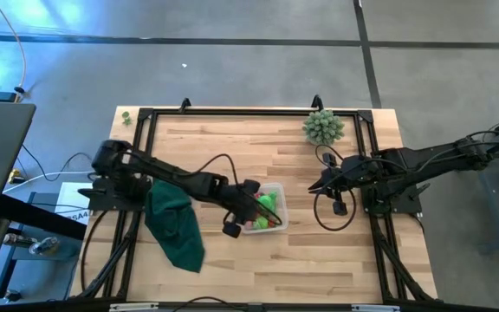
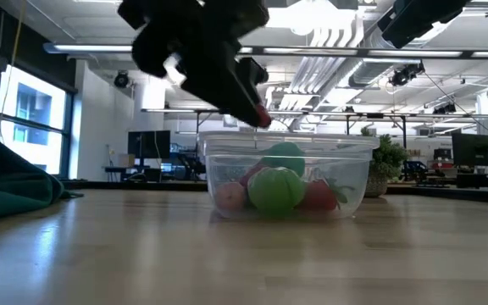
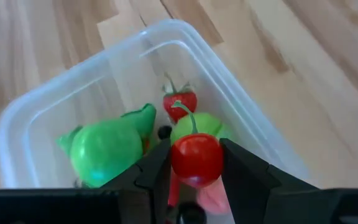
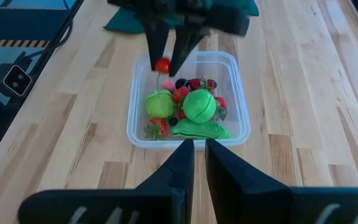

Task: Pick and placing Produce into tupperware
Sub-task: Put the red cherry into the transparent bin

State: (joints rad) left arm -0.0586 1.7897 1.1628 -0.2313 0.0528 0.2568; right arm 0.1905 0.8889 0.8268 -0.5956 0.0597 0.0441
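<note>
Far left on the table: dark green cloth [image 1: 174,224], crumpled, lying on the near side of the left arm's forearm, partly beneath it; in the low view it sits at the left edge [image 2: 11,191].

Left gripper [image 3: 194,163] is over the near-left part of the tupperware [image 1: 277,192], fingers [image 3: 153,171] clamped on a small red cherry-like piece [image 3: 196,160] with a green stem. The piece is held above the rim, not touching the contents. The right wrist view shows the same: red piece [image 4: 161,65] pinched between the fingers, hanging over the far wall of the container [image 4: 241,99] as seen from that side.

Tupperware is mid-table, slightly right of centre, upright on the wood. Inside: two bright green round pieces [image 4: 198,105], a flat green leafy one [image 4: 199,129], several small red and pink pieces [image 4: 194,83], one strawberry-like piece [image 3: 179,100] against the wall. The low view shows a green ball [image 2: 274,190] against the near wall, with pink and red pieces on either side of it.

Right gripper [image 4: 196,151] hovers right of the tupperware, well apart from it, fingers nearly together with a narrow gap, holding nothing.

Pale green spiky plant [image 1: 323,126] stands at the far edge of the table, right of centre. A small green piece [image 1: 126,117] lies off the far-left corner of the table frame.
</note>
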